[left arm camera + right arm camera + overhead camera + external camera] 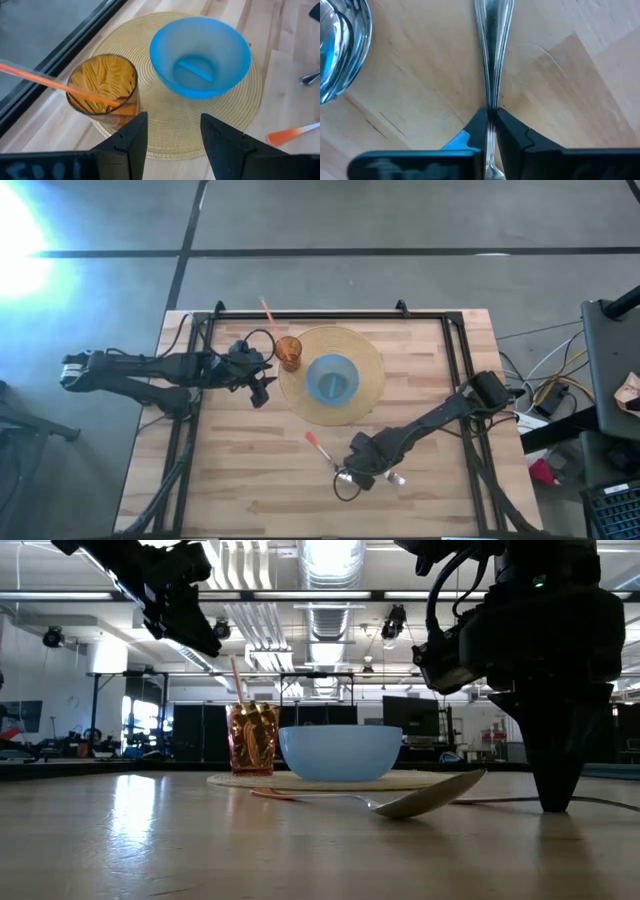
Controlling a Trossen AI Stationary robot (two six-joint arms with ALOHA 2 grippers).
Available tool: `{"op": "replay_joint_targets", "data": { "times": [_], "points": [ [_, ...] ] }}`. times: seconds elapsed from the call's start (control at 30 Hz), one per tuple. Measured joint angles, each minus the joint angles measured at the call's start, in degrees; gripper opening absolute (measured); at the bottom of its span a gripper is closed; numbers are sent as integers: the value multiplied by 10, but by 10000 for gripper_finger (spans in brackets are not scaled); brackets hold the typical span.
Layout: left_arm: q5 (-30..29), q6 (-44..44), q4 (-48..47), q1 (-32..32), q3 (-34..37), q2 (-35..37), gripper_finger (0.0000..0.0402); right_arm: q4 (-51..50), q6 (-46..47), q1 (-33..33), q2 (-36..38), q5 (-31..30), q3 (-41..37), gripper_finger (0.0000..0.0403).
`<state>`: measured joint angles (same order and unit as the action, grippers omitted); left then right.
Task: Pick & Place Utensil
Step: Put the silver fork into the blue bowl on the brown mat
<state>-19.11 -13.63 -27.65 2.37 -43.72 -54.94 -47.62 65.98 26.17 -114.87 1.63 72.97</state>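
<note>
**Ana:** Pinched right in front of the wrist camera is a metal utensil's handle (491, 75); the right pincer (491, 127) has its fingers pressed together on that thin stem.

**Ben:** Is the utensil off the worktop (240, 480) yet?

**Ana:** I judge not. From table height the right pincer's tips are still down at the wood, so the grasp looks made but the lift is not yet done.

**Ben:** And the destination?

**Ana:** Probably the round woven placemat (365, 380), which carries the blue bowl (331, 378), or the bowl itself. The task does not say. Carrying and releasing are left.

**Ben:** The other arm?

**Ana:** The left pincer (172, 135) hovers with fingers spread, holding nothing, above the mat's edge near the amber cup (104, 85) with its orange straw (55, 84). An orange-handled spoon (319, 445) lies untouched between mat and gripped utensil.
</note>
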Motion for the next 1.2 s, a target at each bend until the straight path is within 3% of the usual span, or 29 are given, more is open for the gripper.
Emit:
{"op": "replay_joint_targets", "data": {
  "times": [0.4,0.8,1.2],
  "points": [
    [2,-19,2,-6,1,0,175,-1,-69,1,23,1,-4,15],
    [2,-48,25,-36,1,0,175,-12,-118,2,146,-8,-23,13],
    [2,-29,217,-91,40,-8,175,-4,-214,2,271,-161,-23,13]
  ]
}}
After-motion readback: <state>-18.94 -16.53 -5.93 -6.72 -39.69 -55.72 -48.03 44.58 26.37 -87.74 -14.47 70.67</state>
